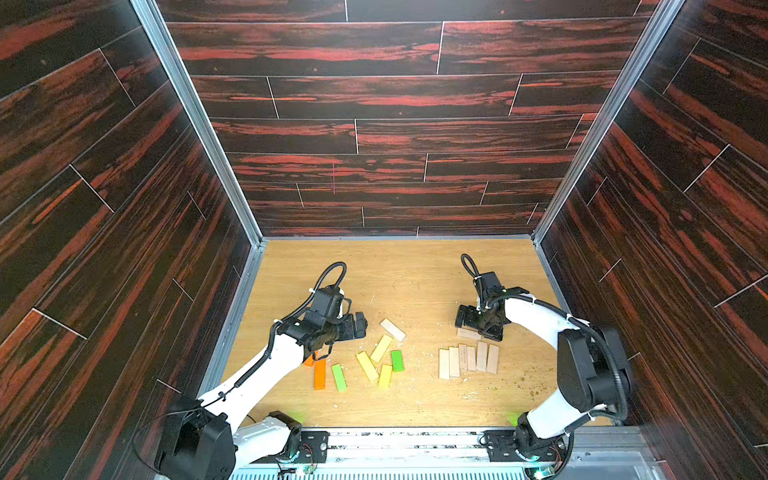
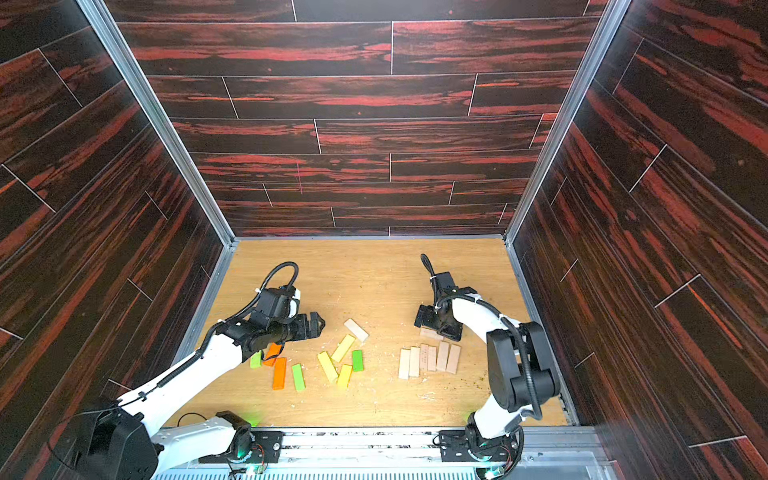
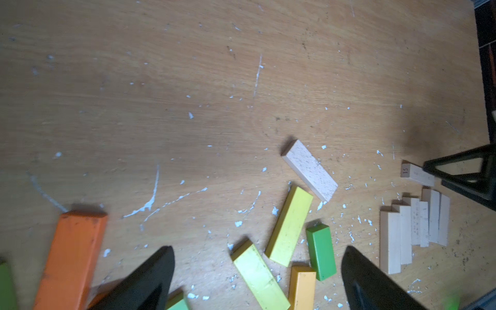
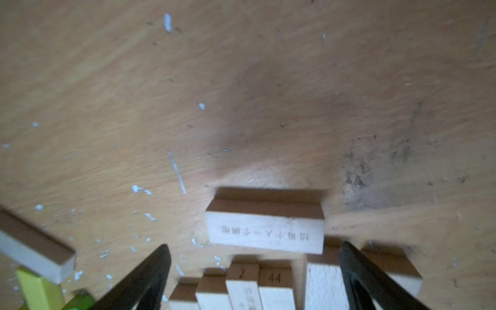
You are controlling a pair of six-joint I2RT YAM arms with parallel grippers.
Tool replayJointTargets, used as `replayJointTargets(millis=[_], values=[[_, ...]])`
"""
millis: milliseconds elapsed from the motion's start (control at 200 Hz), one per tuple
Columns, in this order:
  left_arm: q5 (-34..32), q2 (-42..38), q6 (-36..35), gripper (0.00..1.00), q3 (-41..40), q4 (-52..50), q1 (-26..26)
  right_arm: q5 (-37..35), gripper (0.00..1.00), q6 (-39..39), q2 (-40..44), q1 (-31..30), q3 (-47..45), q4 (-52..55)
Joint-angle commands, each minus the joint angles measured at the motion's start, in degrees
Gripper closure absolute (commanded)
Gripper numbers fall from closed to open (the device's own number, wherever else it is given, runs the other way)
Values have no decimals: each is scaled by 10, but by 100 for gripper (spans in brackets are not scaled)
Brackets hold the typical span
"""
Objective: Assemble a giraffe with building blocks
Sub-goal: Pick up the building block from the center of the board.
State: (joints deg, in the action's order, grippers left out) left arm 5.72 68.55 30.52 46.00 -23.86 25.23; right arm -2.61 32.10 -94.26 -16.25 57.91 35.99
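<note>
Coloured building blocks lie flat at the table's front centre: two orange ones [image 1: 319,374], green ones [image 1: 339,377] [image 1: 397,360], yellow ones [image 1: 367,366] [image 1: 381,348], and a pale one [image 1: 392,329]. My left gripper [image 1: 359,325] [image 3: 257,249] hovers open over them, holding nothing; a yellow block [image 3: 259,276] lies below its jaws. To the right, several pale planks form a row [image 1: 467,360] [image 4: 257,284] with one plank crosswise [image 1: 468,333] [image 4: 265,233] behind it. My right gripper [image 1: 476,328] [image 4: 254,245] hangs open and empty just above that crosswise plank.
The tan wooden table [image 1: 415,274] is flecked with white chips. Dark red-streaked walls [image 1: 374,124] close it in at the back and both sides. A metal rail [image 1: 407,444] carrying both arm bases runs along the front edge.
</note>
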Motion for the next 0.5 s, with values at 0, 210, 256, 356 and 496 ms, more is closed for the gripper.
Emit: replayJointTargets(millis=[0, 210, 256, 356, 496], values=[[5, 4, 4, 0, 16, 10, 5, -11, 1, 4, -27, -6, 14, 6], [4, 5, 4, 0, 13, 13, 8, -36, 2, 24, -70, -24, 25, 13], [4, 3, 4, 0, 12, 14, 8, -41, 2, 26, -77, -24, 26, 12], [3, 0, 2, 0, 10, 13, 8, -57, 3, 31, -89, -25, 30, 15], [0, -1, -3, 0, 10, 9, 9, -67, 15, 34, -95, -25, 31, 15]])
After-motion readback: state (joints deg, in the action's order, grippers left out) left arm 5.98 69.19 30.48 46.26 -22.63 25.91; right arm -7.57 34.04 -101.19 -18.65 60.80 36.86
